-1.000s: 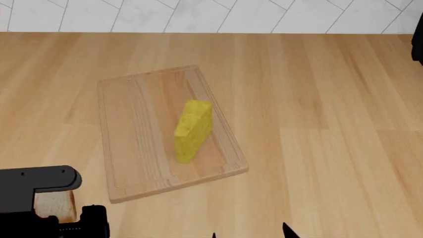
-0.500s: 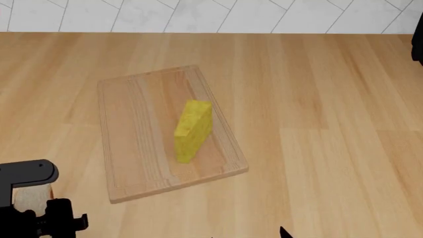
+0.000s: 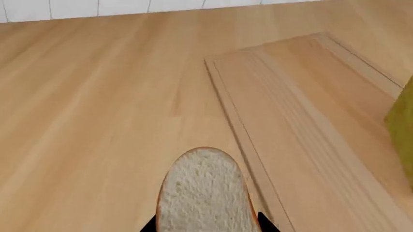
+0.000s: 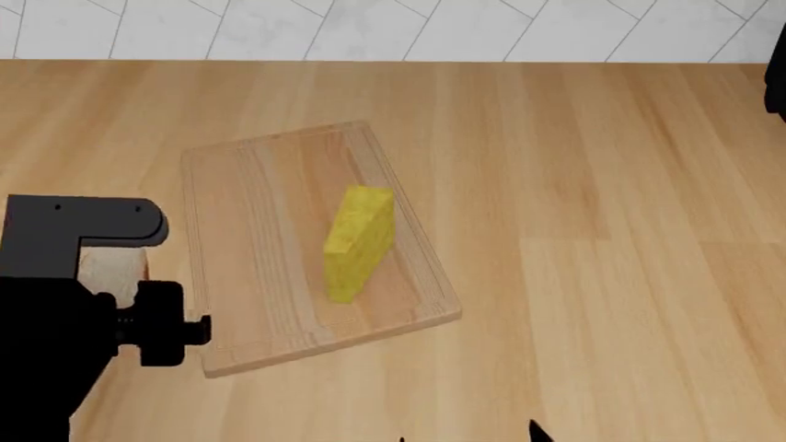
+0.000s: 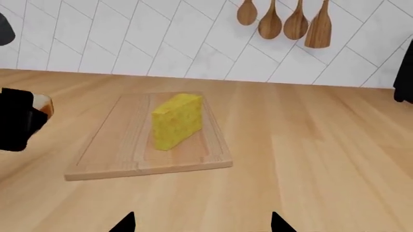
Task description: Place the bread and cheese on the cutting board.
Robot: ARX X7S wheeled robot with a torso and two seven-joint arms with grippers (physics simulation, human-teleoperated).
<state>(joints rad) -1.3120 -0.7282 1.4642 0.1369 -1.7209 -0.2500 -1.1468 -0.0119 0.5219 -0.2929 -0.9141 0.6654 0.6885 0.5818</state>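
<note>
The cutting board (image 4: 246, 230) lies left of the middle of the wooden table. The yellow cheese (image 4: 359, 241) stands on its edge on the board's right half. My left gripper (image 4: 92, 276) is shut on the bread (image 4: 110, 264) and holds it above the table just left of the board. In the left wrist view the bread (image 3: 203, 193) sits between the two black fingertips, beside the board's edge (image 3: 239, 125). My right gripper (image 5: 201, 224) is open and empty, low near the table's front, with the board (image 5: 129, 164) and the cheese (image 5: 175, 121) ahead of it.
A white tiled wall runs along the table's far edge. Several wooden spoons (image 5: 284, 19) hang on it. A dark object (image 4: 776, 92) shows at the far right edge. My left arm (image 5: 16, 121) shows at the side of the right wrist view.
My left gripper has lifted the bread off the table's front left corner and carried it forward, up beside the board's left edge. The cheese, the board and the right gripper have not moved.
</note>
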